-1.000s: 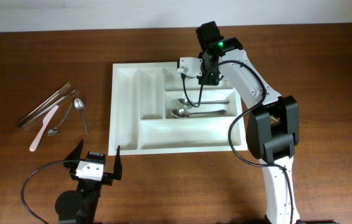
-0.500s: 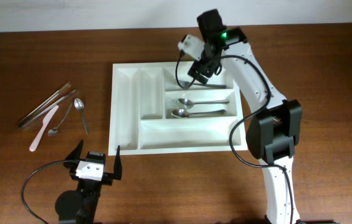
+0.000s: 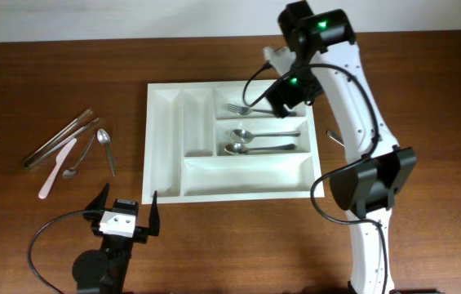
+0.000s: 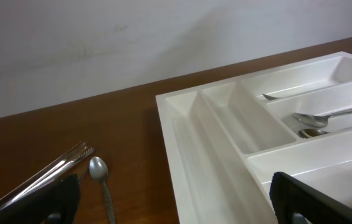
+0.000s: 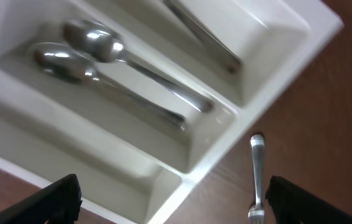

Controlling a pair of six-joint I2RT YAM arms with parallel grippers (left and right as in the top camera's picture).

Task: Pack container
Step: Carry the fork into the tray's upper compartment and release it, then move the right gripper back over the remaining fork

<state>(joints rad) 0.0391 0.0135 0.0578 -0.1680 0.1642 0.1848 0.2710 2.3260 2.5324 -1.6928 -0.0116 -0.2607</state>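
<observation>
The white container [image 3: 246, 175] lies mid-table, and its far left corner shows in the left wrist view [image 4: 207, 143]. A fork [image 3: 250, 108] rests in its top long compartment, with two spoons [image 3: 254, 140] in the one below. My right gripper [image 3: 289, 91] hovers open and empty above the tray's right end [image 5: 182, 168]. Its wrist view looks down on the spoons [image 5: 95, 40], the fork's handle [image 5: 200, 34] and a second fork [image 5: 256, 174] on the wood beside the tray. My left gripper [image 3: 126, 204] stands open and empty near the front edge, left of the tray.
Left of the tray lie metal tongs [image 3: 59, 137], a pale plastic knife [image 3: 56, 167] and two spoons [image 3: 105, 147]. A loose fork [image 3: 334, 139] lies just off the tray's right rim. The two narrow upright compartments [image 3: 181, 118] hold nothing.
My right gripper opened and let go of the fork, which now lies in the top compartment. That arm then lifted and swung to the right. The left arm stayed still.
</observation>
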